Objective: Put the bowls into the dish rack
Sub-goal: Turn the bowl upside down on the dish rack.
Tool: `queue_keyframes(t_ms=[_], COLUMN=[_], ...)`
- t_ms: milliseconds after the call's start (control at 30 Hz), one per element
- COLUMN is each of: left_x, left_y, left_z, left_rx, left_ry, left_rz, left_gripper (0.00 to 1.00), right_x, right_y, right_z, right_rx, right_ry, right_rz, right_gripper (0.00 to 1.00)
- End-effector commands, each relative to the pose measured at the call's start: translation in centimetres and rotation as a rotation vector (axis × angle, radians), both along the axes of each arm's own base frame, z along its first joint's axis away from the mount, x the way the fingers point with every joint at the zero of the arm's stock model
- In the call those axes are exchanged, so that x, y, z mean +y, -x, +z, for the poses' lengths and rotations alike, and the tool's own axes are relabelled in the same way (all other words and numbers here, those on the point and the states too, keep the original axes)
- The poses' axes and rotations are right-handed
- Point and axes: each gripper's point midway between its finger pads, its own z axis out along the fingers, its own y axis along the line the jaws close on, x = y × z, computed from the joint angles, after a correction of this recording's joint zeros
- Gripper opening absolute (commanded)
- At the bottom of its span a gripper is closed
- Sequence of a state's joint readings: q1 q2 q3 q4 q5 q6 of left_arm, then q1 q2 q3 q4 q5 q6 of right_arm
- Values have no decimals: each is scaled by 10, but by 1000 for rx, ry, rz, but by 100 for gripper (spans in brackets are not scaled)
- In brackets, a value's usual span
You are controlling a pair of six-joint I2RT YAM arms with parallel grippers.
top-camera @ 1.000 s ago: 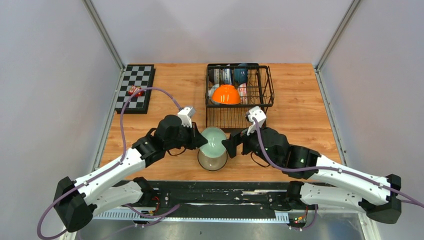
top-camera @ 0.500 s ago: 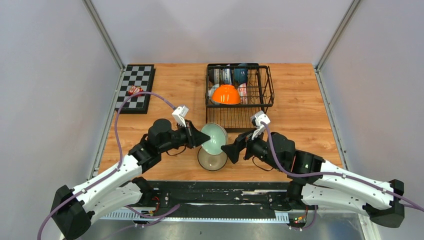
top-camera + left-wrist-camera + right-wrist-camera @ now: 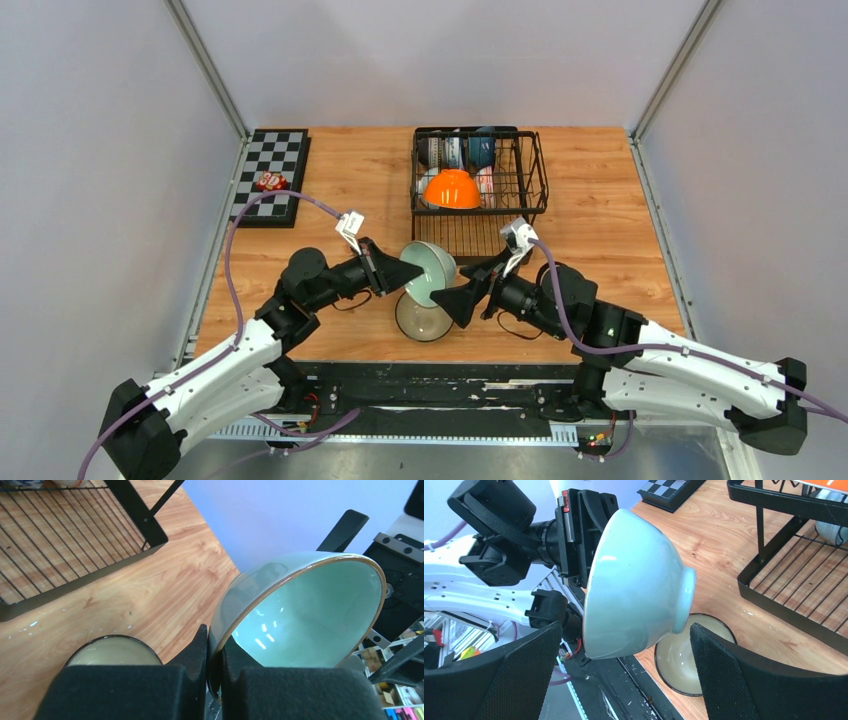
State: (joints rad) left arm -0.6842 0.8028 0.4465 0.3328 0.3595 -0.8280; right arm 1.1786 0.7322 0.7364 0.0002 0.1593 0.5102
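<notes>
1. Green bowl is held up off the table, tipped on its side, just short of the dish rack's near edge. It hangs above a cream bowl that sits upright on the wood
2. Left gripper is pinched tight on the green bowl's rim, one finger inside and one outside. The hollow faces the left arm; the foot points toward the right arm
3. Right gripper has its jaws spread wide, a finger on either side of the bowl's outer wall. The wrist view shows a gap on both sides, no touch seen
4. Dish rack stands at the far middle of the table, with an orange bowl upside down in it. More bowls stand on edge behind it, patterns too small to tell
5. Checkerboard lies at far left with a small red thing on it — well apart from both arms
</notes>
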Motion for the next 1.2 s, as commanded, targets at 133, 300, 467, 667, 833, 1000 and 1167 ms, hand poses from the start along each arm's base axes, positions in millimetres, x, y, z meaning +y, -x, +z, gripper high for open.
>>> queue_keyframes(t_ms=[133, 300, 467, 667, 833, 1000, 1167], left_x=[2, 2, 2, 3, 3, 3, 3], left_y=[7, 7, 6, 5, 5, 4, 3], left_z=[59, 63, 61, 59, 62, 63, 64], left_rx=[-145, -151, -147, -140, -151, -162, -169], left_ry=[180, 186, 180, 184, 187, 188, 185], left_rz=[-29, -31, -25, -17, -19, -13, -9], left_gripper=[0, 0, 0, 0, 0, 0, 0], right_x=[11, 15, 15, 14, 12, 10, 11], right_y=[6, 10, 13, 13, 11, 7, 6], right_z=[17, 26, 34, 37, 39, 44, 50], right_rx=[-3, -31, -72, -92, -95, -87, -94], right_ry=[-79, -95, -127, -142, -158, -197, -219], right_rz=[43, 78, 101, 98, 85, 56, 48], right_gripper=[100, 100, 98, 96, 93, 92, 92])
